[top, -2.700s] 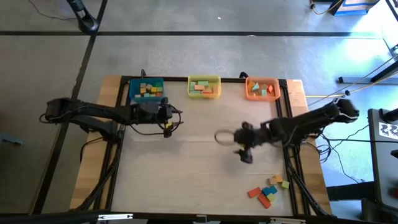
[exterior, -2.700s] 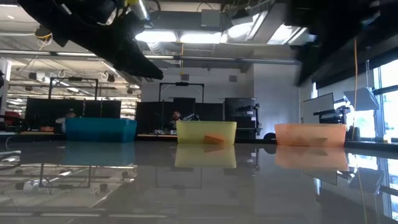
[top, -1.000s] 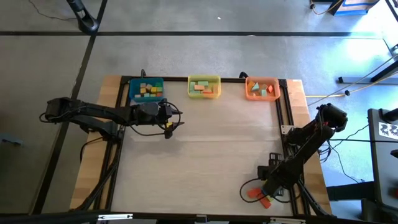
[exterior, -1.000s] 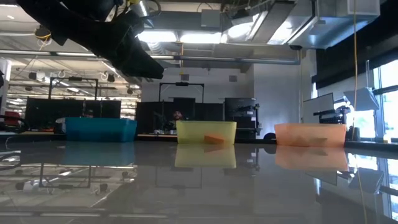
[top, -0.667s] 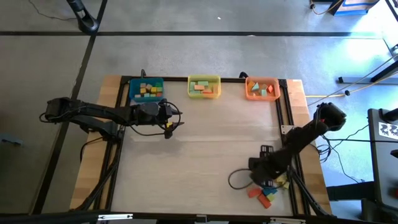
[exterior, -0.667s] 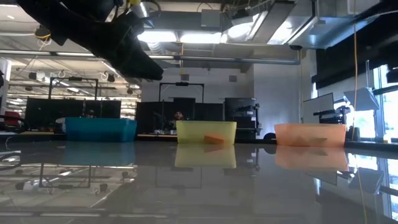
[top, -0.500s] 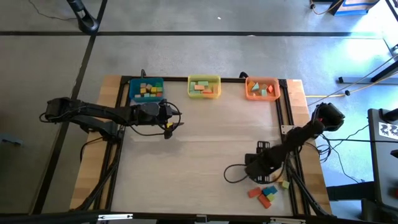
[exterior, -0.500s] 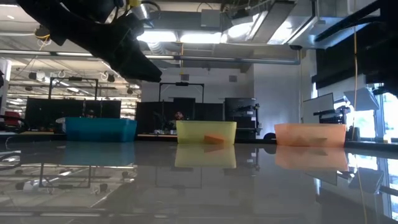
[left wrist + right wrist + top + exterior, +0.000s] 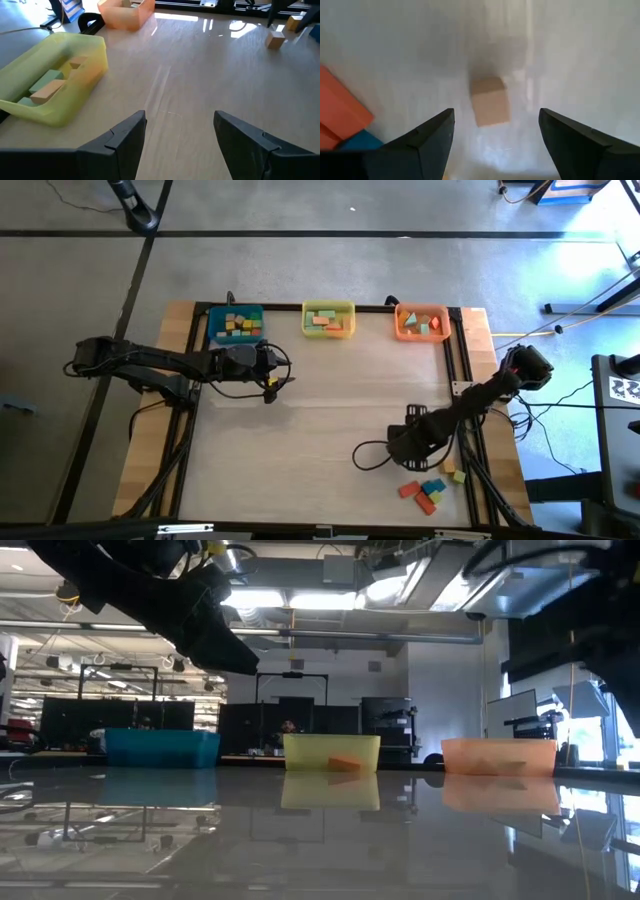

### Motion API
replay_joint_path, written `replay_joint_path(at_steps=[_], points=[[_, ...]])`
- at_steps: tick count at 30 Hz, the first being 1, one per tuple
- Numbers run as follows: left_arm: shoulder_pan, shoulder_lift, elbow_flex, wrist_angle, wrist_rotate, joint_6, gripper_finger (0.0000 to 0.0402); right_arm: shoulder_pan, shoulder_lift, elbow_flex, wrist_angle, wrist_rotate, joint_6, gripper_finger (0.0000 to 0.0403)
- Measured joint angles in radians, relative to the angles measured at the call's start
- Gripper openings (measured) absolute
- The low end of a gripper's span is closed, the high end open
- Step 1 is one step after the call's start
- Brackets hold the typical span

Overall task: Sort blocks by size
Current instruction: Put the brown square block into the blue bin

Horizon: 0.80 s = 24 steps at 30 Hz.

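Overhead, right end effector open and empty above a tan cube, left end effector open, empty, near yellow bin, pale surface.

Right gripper hung at 5 o'clock, just beside loose blocks. Left gripper waited at 10 o'clock near blue bin.

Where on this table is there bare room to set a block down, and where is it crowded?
The widest bare stretch of table runs from the left hand across the middle and down to the near edge. The strip in front of the blue bin, yellow bin and orange bin is also free. It is crowded at the near right corner: the loose blocks lie there, under the open right hand.
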<state>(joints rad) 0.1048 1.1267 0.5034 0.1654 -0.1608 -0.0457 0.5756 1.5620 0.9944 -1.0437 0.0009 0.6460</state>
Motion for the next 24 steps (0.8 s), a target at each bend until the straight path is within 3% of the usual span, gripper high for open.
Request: replay_joint_path(at_steps=[6,13,22,24], points=[[0.0,0.0,0.0,0.001,0.0,0.0,0.0221,0.001,-0.001,-0.091,0.133,-0.032,0.004,0.0287],[0.0,0.0,0.0,0.006,0.0,-0.005,0.0221,0.0,0.006,-0.168,0.203,0.014,0.001,0.0276],[0.0,0.0,0.0,0.009,0.0,0.001,0.0221,0.0,0.007,-0.174,0.266,0.056,-0.051,0.0136],[0.0,-0.001,0.0,0.011,0.0,0.025,0.0221,-0.004,0.007,-0.173,0.246,0.087,-0.062,0.0123]])
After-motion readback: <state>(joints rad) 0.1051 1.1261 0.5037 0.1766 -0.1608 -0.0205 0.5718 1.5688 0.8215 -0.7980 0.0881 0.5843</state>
